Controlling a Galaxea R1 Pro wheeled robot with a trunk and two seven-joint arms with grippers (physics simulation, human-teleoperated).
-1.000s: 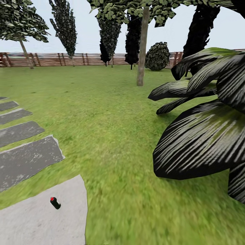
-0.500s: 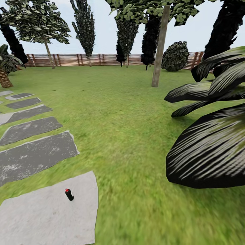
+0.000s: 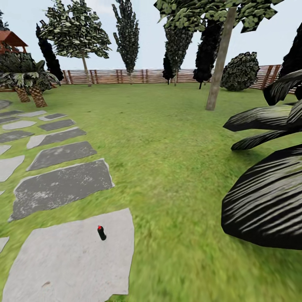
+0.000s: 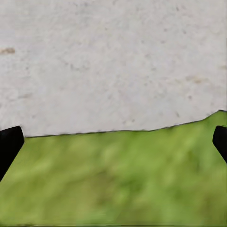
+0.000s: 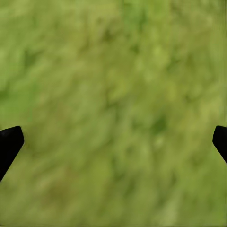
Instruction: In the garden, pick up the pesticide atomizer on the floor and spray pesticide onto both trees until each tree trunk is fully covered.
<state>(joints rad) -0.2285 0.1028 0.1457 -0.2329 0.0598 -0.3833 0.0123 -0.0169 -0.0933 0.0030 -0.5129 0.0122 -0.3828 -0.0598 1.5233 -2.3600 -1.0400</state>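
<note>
The pesticide atomizer [image 3: 101,233] lies tilted on a pale grey stone slab [image 3: 71,260] low in the head view, left of centre, its red cap pointing up and away. Beyond that slab a row of darker stepping stones [image 3: 63,186] runs off to the left across the grass [image 3: 167,159]. A tree [image 3: 219,63] with a pale, leaning trunk stands on the lawn toward the upper right, well apart from the bottle, and another tree [image 3: 77,35] with a thin pale trunk stands far off on the left by the brown slatted fence [image 3: 126,76]. Large dark striped leaves [image 3: 268,197] crowd the right edge. In the left wrist view the left gripper [image 4: 113,142] hangs over the edge where stone meets grass, its two black fingertips [image 4: 9,144] far apart at the picture's sides, so it is spread wide and empty. The right gripper [image 5: 113,142] is likewise spread wide, with nothing between its fingers, above blurry grass.
</note>
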